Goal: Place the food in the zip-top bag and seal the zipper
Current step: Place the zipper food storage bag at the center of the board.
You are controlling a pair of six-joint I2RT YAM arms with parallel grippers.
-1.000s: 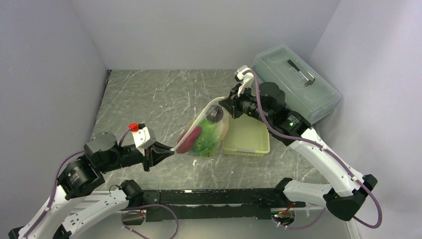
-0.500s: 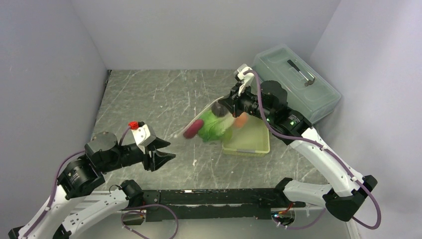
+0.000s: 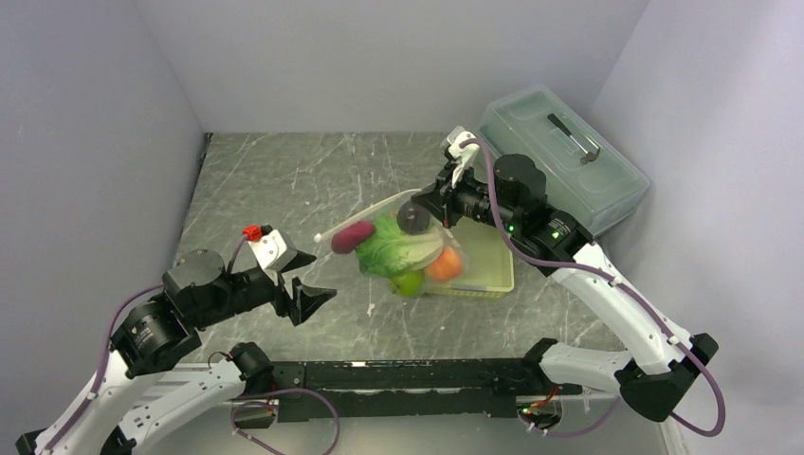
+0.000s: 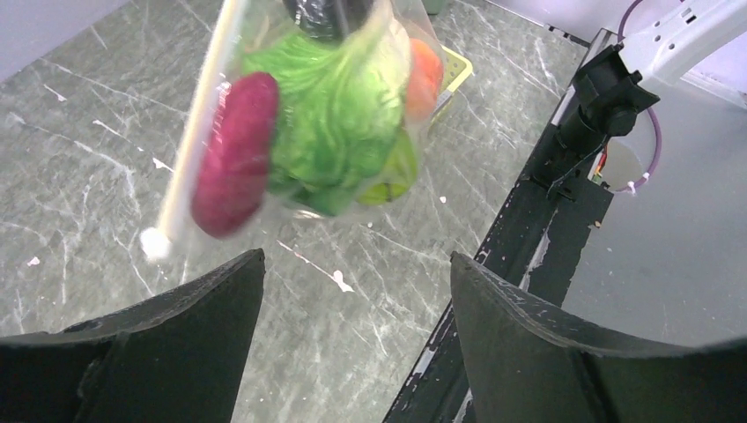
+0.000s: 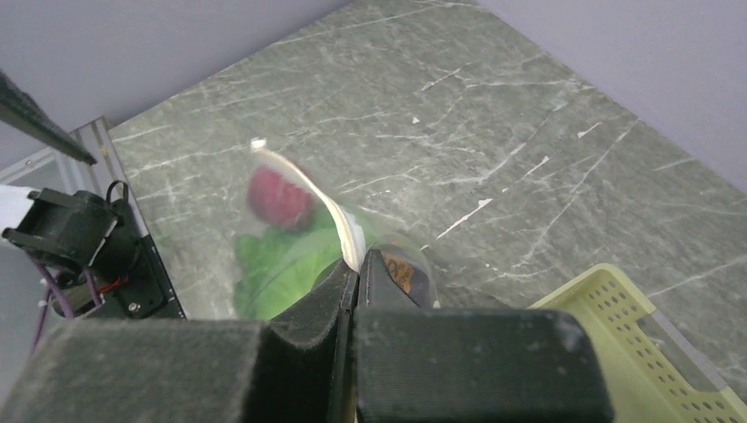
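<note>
Now dangles the filled bag [image 3: 403, 251] by its zipper [image 3: 365, 216] from the clenched right gripper [image 3: 427, 202], and likely needs the spread, empty left gripper [image 3: 313, 277] on the free end to seal.

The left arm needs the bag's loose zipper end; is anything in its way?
Nothing visible. The open left gripper faces the free end of the whitish zipper strip on the clear soft plastic bag, only air above the grey marbled table between them. The right gripper pinches the other end.
</note>
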